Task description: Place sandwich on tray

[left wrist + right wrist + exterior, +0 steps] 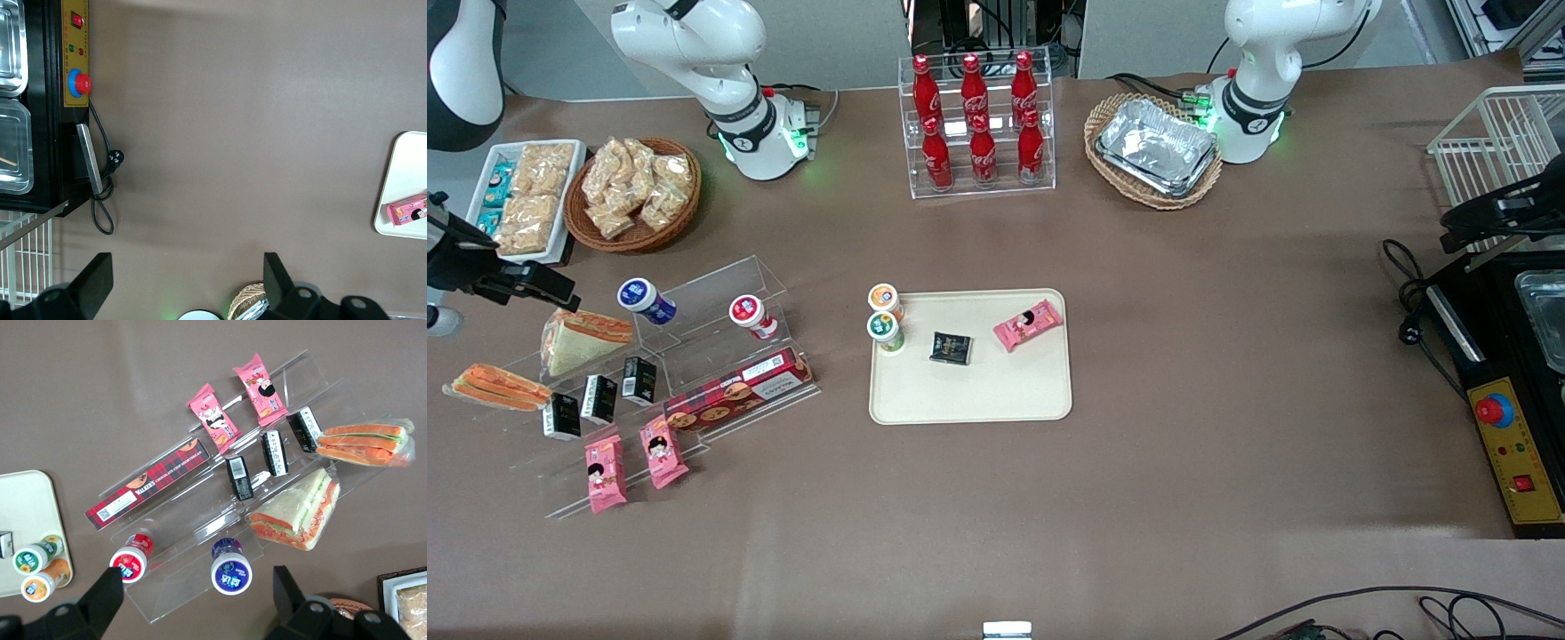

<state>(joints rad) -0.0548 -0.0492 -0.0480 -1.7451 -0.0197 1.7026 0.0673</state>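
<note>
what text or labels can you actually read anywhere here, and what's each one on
"WALKERS CHOCOLATE CHIP SHORTBREAD", partly legible, on the red tartan biscuit box.
Red bottles carry white script, too small to read.
Cup lids, pink snack packs, black packets: print too blurred.
Gripper hovers above the display, jaws open.

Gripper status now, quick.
Gripper: open, holding nothing, fingers spread above the acrylic display stand, not yet at the sandwich. The tray has no sandwich on it.
</note>
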